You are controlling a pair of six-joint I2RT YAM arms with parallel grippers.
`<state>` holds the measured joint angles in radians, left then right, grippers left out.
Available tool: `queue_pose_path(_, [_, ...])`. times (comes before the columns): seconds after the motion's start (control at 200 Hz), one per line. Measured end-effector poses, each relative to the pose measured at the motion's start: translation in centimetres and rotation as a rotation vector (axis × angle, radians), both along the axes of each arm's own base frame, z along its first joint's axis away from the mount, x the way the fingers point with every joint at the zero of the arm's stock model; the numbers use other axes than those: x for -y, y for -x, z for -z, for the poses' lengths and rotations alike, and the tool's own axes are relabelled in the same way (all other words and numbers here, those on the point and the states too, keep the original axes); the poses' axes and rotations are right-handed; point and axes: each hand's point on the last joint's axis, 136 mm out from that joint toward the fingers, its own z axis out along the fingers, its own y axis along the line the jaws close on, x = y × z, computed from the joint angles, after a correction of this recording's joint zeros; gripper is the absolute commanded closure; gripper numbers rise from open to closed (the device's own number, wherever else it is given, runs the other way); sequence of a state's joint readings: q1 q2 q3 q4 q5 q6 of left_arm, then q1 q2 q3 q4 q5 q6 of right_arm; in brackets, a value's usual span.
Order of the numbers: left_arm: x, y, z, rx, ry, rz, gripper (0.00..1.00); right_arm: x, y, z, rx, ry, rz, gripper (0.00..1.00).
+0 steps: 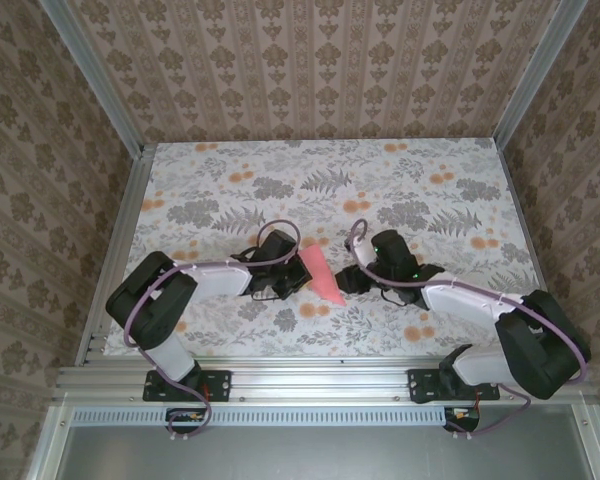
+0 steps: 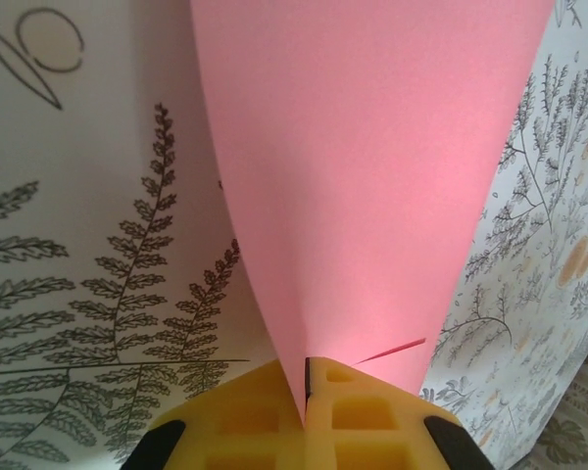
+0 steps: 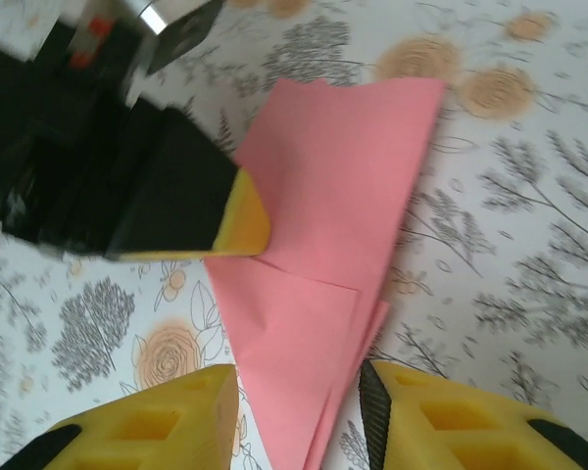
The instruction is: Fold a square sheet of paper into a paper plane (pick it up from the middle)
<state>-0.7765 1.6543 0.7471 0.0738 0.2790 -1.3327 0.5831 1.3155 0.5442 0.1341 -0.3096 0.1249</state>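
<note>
The plane (image 1: 320,275) is pink and folded, with one wide end and one pointy end. It sits over the near middle of the table (image 1: 430,200), right between the two grippers. From the right wrist, the plane (image 3: 323,245) shows a few layers stacked on each other, with fold lines across them. I cannot tell if it lies flat on the table or is lifted a little.

The left gripper (image 1: 300,273) is on the plane's left side. From its own wrist camera, the left gripper (image 2: 306,392) has its two yellow fingers pressed tight together, and an edge of the plane (image 2: 372,176) is pinched in the thin slit between them. From the right wrist, the yellow tip of the left gripper (image 3: 243,220) lies on the plane's side edge and its black body hides part of the table (image 3: 510,196) behind it.

The right gripper (image 1: 352,280) is just beside the plane on the right. The right gripper (image 3: 299,392) is partly open. Its yellow fingers (image 3: 157,421) stand on both sides of the pointy end and hold nothing.

The table has grey ferns and orange flowers printed on it. A metal rail (image 1: 310,380) runs along the near edge. Brown patterned walls (image 1: 310,60) stand around the table.
</note>
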Motion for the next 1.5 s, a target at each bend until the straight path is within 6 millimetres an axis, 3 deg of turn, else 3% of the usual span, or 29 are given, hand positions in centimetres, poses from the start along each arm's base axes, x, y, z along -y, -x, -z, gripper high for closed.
queue_pose_path(0.19, [0.5, -0.2, -0.8, -0.007, 0.024, 0.016, 0.97, -1.9, 2.7, 1.7, 0.180, 0.109, -0.180, 0.55])
queue_pose_path(0.425, [0.3, -0.3, -0.8, -0.021, 0.032, 0.015, 0.97, -3.6, 3.2, 2.8, 0.325, 0.220, -0.287, 0.52])
queue_pose_path(0.61, [0.4, -0.2, -0.9, -0.024, 0.036, 0.020, 0.97, -3.9, 3.3, 6.0, 0.358, 0.346, -0.340, 0.53])
queue_pose_path(0.925, [0.6, -0.3, -1.2, -0.024, 0.038, 0.030, 0.96, -3.9, 0.9, 5.5, 0.497, 0.407, -0.265, 0.62])
queue_pose_path(1.28, [0.6, -0.5, -1.3, -0.020, 0.038, 0.028, 0.95, -3.8, 0.1, 5.7, 0.551, 0.451, -0.220, 0.83])
queue_pose_path(1.445, [0.6, -0.5, -1.3, -0.019, 0.037, 0.031, 0.90, -3.4, -0.3, 5.6, 0.552, 0.448, -0.177, 0.93])
queue_pose_path(1.5, [0.5, -0.5, -1.3, -0.017, 0.036, 0.032, 0.84, -3.4, -0.3, 5.6, 0.543, 0.439, -0.164, 0.95])
